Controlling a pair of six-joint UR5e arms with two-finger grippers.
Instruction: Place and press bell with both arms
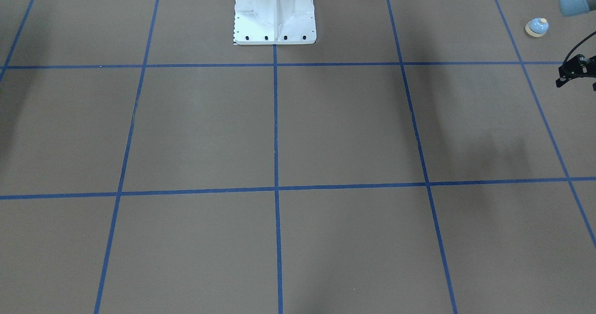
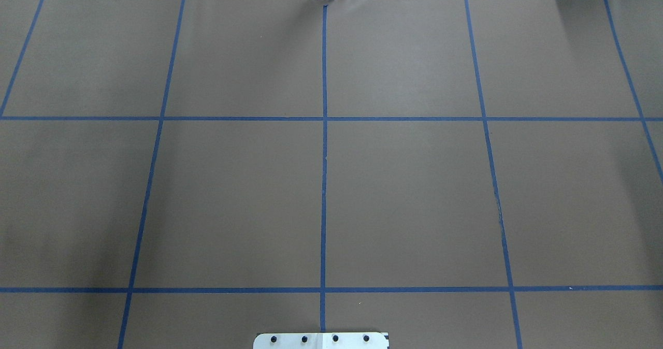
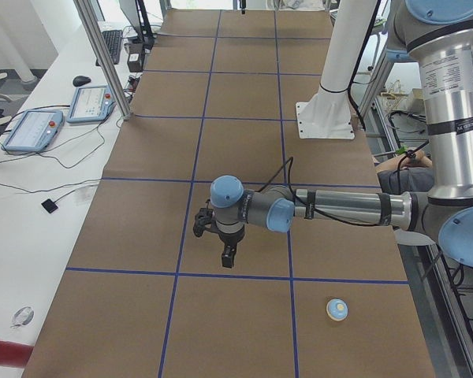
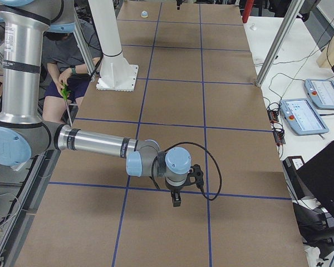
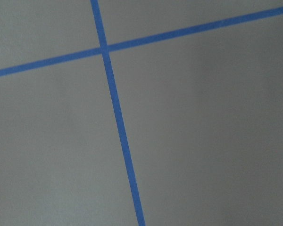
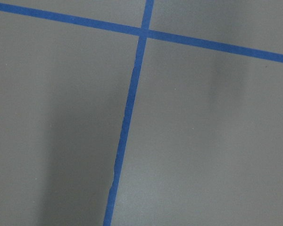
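Observation:
The bell [image 1: 537, 26] is a light-blue dome with a cream button and rim. It stands upright on the brown table near the robot's side, at the left end. It also shows in the exterior left view [image 3: 337, 309] and far off in the exterior right view [image 4: 145, 14]. My left gripper [image 3: 228, 260] points down over the table, well apart from the bell, and it is open. Only a part of it shows in the front-facing view. My right gripper [image 4: 176, 200] points down at the table's other end, and it is open too.
The white bolted pedestal [image 1: 274, 16] stands at the robot's edge of the table. Blue tape lines [image 2: 324, 183] divide the brown surface into squares. A seated person [image 4: 67, 83] is behind the pedestal. Teach pendants [image 4: 306, 114] lie on the side bench.

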